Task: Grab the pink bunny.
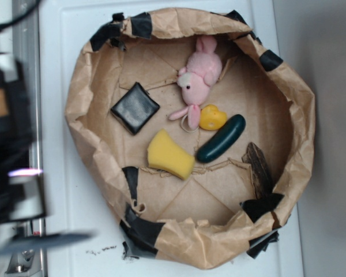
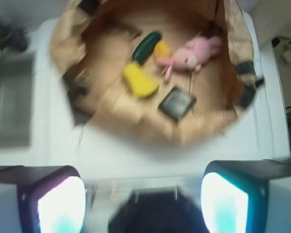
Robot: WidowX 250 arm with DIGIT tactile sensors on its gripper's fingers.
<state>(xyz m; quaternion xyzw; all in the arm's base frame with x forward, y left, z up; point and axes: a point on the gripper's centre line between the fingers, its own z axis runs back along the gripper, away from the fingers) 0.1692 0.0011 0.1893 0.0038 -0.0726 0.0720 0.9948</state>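
Note:
The pink bunny lies inside a brown paper bowl, in its upper middle part, ears towards the yellow duck. In the wrist view the bunny shows at the top right, far from the jaws. My gripper is open and empty, its two fingers wide apart over the white surface outside the bowl. In the exterior view the arm is a dark blur at the left edge; the jaws cannot be made out there.
In the bowl are a black square pad, a yellow sponge, a dark green cucumber and a dark wood piece. The bowl's paper wall stands raised between my gripper and the bunny.

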